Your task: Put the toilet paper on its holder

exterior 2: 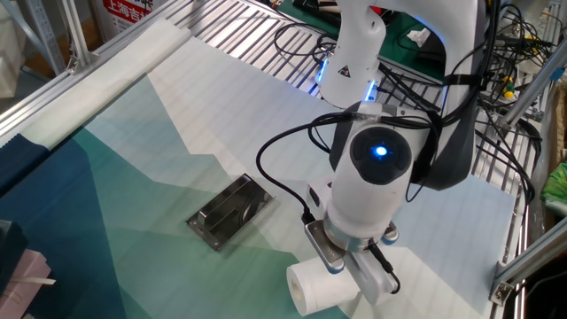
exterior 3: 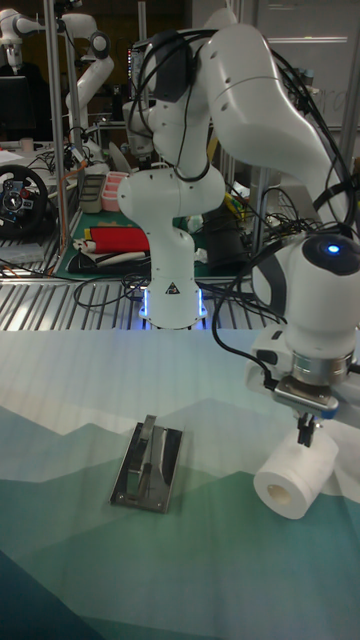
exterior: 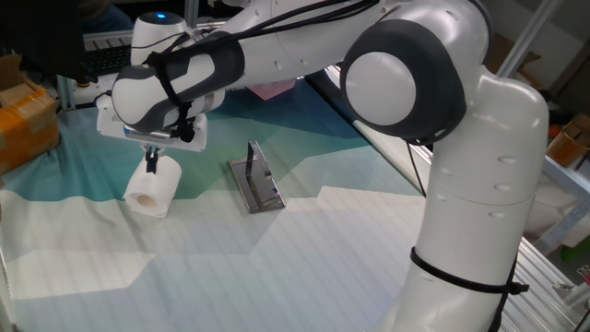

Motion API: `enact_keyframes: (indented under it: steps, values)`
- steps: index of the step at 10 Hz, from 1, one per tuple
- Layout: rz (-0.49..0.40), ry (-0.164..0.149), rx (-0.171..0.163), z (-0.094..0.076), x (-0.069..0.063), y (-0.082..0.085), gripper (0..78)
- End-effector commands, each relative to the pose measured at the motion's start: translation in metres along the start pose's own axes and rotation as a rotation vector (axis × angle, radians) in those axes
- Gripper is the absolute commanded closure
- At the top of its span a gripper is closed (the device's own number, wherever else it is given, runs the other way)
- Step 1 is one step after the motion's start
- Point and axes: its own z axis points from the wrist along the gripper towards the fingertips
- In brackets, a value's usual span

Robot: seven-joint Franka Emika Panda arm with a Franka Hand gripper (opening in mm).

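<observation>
A table (exterior: pixel 277 267) spreads out under a cloth printed in white, pale green and teal bands. On it the toilet paper (exterior 3: pixel 296 480) lies on its side, hollow core facing the tall fixed view. Well apart from the roll, the holder (exterior 3: pixel 148 465) sits flat on the teal part, grey base plate down, thin bar raised above it.
</observation>
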Motion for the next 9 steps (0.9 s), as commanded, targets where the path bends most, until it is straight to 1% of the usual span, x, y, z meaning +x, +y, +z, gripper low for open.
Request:
enact_keyframes:
  steps: [1, 9]
  values:
    - [-0.009, -0.014, 0.006, 0.001, -0.0018, 0.0023, 77.6]
    - [-0.012, -0.018, 0.007, 0.0051, -0.0038, 0.0055, 77.6]
